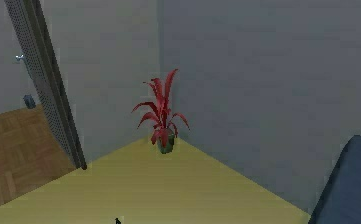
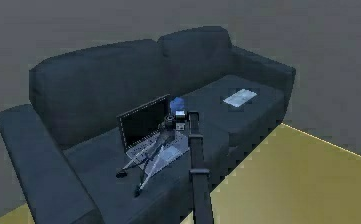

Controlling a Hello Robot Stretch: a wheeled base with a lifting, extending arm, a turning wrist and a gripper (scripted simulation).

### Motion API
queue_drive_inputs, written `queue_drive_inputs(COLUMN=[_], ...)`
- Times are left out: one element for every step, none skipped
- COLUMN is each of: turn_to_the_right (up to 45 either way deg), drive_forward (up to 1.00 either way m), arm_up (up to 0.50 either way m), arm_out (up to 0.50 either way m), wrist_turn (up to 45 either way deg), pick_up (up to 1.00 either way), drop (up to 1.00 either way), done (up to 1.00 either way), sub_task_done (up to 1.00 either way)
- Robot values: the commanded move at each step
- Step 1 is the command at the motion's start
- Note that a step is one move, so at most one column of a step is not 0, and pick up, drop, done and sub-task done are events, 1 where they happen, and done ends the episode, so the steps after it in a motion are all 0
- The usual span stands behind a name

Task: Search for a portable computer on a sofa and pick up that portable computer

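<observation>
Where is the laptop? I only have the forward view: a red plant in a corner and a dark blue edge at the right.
Observer: In the arm side view, a laptop stands with its lid up on a dark sofa, on the seat at that view's left.
Operator: Is the arm near it?
Observer: Yes. The arm reaches to the laptop, with the jaws in front of it. I cannot tell whether they hold anything.
Operator: Anything else on the sofa?
Observer: A pale flat thing lies on the other seat.
</observation>
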Motion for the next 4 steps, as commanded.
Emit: queue_drive_inputs(turn_to_the_right=[0.0, 0.0, 0.0, 0.0], drive_forward=[0.00, 0.00, 0.00, 0.00], arm_up=[0.00, 0.00, 0.00, -0.30], arm_out=[0.00, 0.00, 0.00, 0.00], wrist_turn=[45.0, 45.0, 3.0, 0.0], pick_up=[0.00, 0.00, 0.00, 0.00], drop=[0.00, 0.00, 0.00, 0.00], done=[0.00, 0.00, 0.00, 0.00], sub_task_done=[0.00, 0.00, 0.00, 0.00])
